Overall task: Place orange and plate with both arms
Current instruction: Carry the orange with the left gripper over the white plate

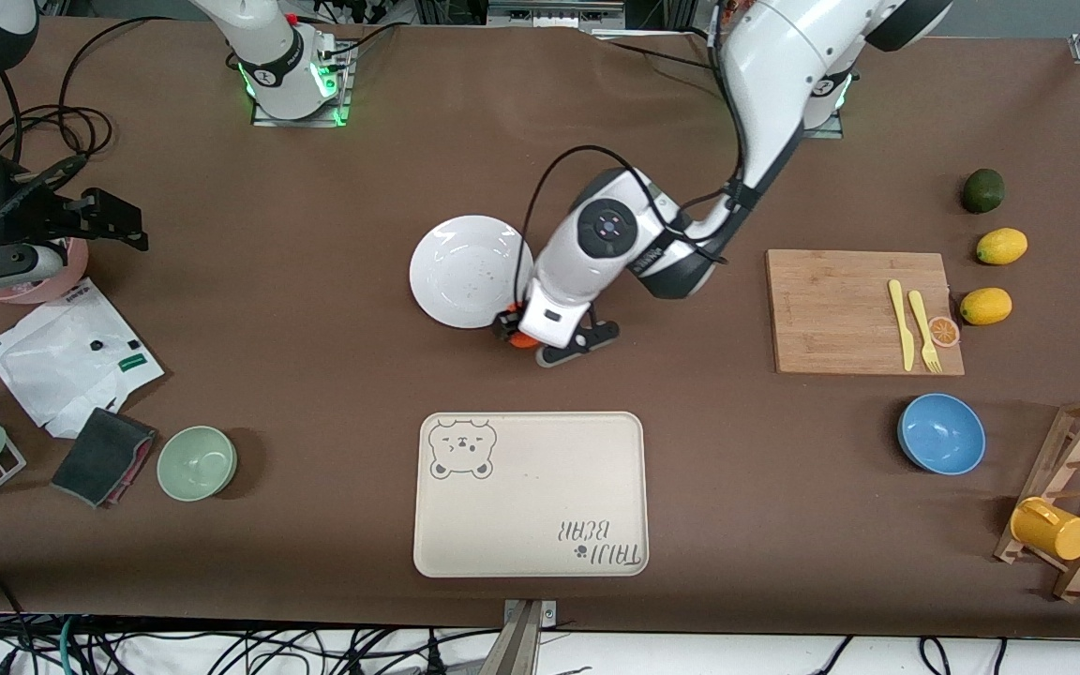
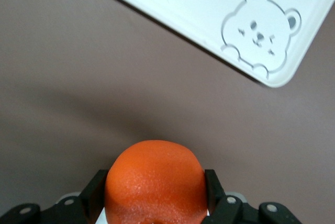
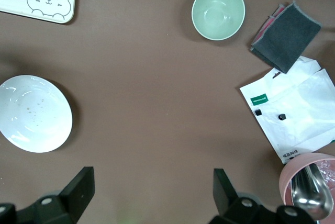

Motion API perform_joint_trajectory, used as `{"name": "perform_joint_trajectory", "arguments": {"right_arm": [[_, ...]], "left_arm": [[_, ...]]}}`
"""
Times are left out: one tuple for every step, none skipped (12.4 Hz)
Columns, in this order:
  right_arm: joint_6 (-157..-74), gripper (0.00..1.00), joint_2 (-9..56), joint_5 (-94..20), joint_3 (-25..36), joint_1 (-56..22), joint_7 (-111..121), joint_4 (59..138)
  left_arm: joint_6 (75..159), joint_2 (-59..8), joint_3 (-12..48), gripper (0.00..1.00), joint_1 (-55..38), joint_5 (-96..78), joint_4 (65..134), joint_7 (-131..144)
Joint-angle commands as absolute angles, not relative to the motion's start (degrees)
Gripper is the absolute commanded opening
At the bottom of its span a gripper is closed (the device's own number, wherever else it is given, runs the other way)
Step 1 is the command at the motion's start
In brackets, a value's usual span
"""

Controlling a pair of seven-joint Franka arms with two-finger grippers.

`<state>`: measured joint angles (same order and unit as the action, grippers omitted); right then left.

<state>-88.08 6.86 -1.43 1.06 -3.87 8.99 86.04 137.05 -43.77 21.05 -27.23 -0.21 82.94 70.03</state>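
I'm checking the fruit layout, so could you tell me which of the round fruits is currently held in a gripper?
The orange, pinched by the left gripper beside the plate. The two lemons and the dark green fruit lie untouched near the cutting board.

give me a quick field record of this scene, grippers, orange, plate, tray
left gripper: shut on the orange, low over the table beside the plate
right gripper: open, holds nothing, waits above the right arm's end of the table
plate: bare, on the table
bear tray: nearer the front camera than the plate, nothing on it
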Motion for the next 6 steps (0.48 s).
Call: {"name": "perform_joint_trajectory", "arguments": {"right_arm": [[-87.36,1.00,7.21,-1.14,1.05,-3.87,8.35,84.73],[-87.36,1.00,7.21,-1.14,1.05,-3.87,8.35,84.73],[-87.28,1.00,7.21,-1.14,1.05,-3.87,8.35,84.73],[-87.19,1.00,7.12,-1.14,1.05,-3.87,8.35,84.73],[-87.19,1.00,7.21,-1.14,1.05,-3.87,8.35,84.73],[-87.27,1.00,7.21,-1.06,1.05,-3.87,8.35,84.73]], "left_arm": [[137.29,-44.91,20.13,0.26,-31.45,0.70,81.82,76.79],[137.11,-44.91,20.13,0.26,-33.38,0.70,82.52,80.30],[136.85,-45.09,20.04,0.28,-35.14,0.79,82.70,83.03],[136.93,-46.05,20.04,0.29,-35.77,0.88,83.05,83.75],[137.11,-47.45,20.04,0.29,-36.55,0.88,82.80,83.76],[137.46,-48.77,19.60,0.29,-37.35,0.88,82.79,83.85]]}}
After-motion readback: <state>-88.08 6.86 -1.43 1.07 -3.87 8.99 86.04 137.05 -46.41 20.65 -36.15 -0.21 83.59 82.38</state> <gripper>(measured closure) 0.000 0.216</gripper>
